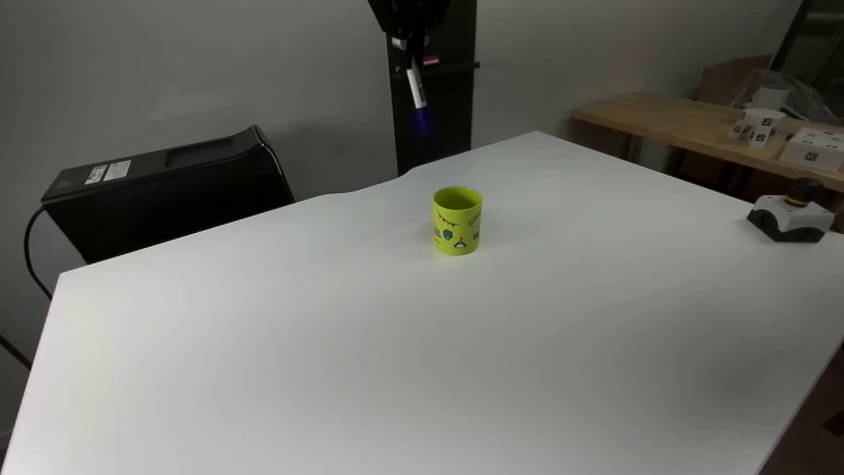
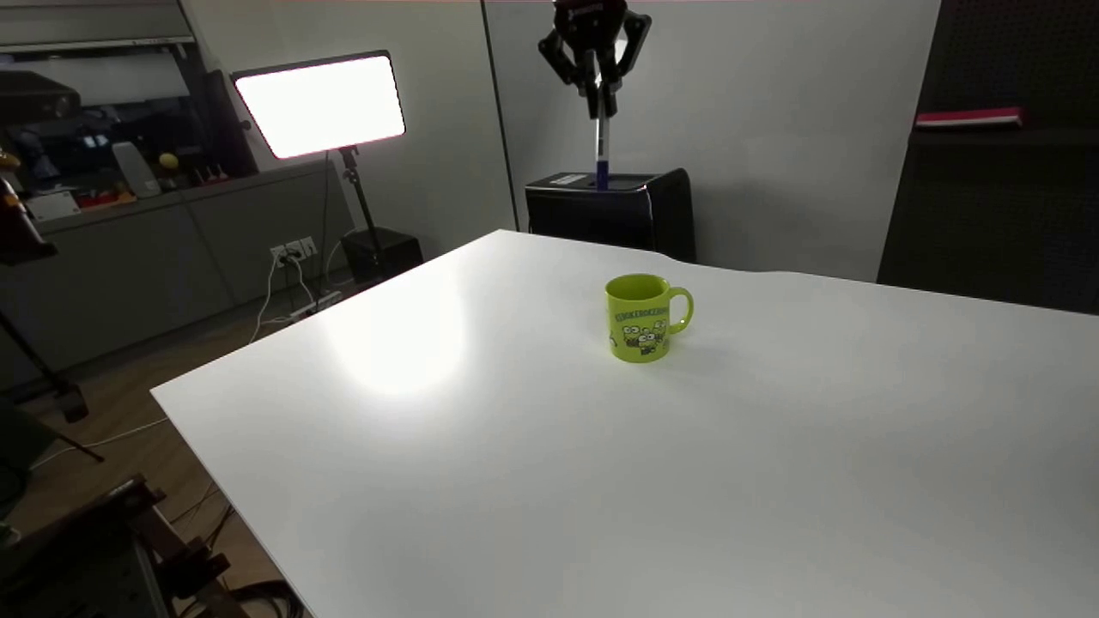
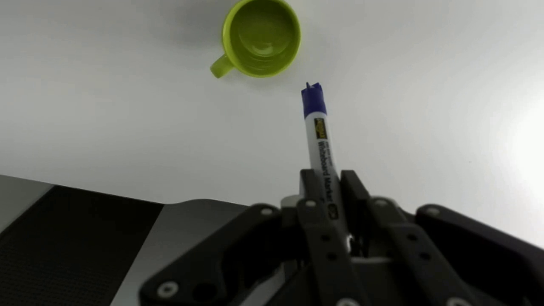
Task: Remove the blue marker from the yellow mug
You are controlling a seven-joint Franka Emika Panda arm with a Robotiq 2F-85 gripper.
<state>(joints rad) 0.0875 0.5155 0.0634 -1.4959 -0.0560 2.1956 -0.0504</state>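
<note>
My gripper (image 3: 329, 178) is shut on the blue marker (image 3: 318, 129), a slim white pen with a dark blue end. The blue end points away from the fingers. In both exterior views the gripper (image 1: 414, 53) (image 2: 601, 96) holds the marker (image 1: 416, 89) (image 2: 602, 150) high above the table, blue end down. The yellow mug (image 1: 457, 227) stands upright on the white table, also seen in an exterior view (image 2: 638, 330) with its handle. In the wrist view the mug (image 3: 263, 38) is empty inside, apart from the marker and farther off than its tip.
The white table (image 1: 330, 343) carries a grey and black button box (image 1: 791, 214) at one edge. A black box-shaped device (image 1: 171, 185) stands past the table's back edge. A wooden side table (image 1: 659, 128) holds cups and boxes. A lit panel lamp (image 2: 322, 103) stands off the table.
</note>
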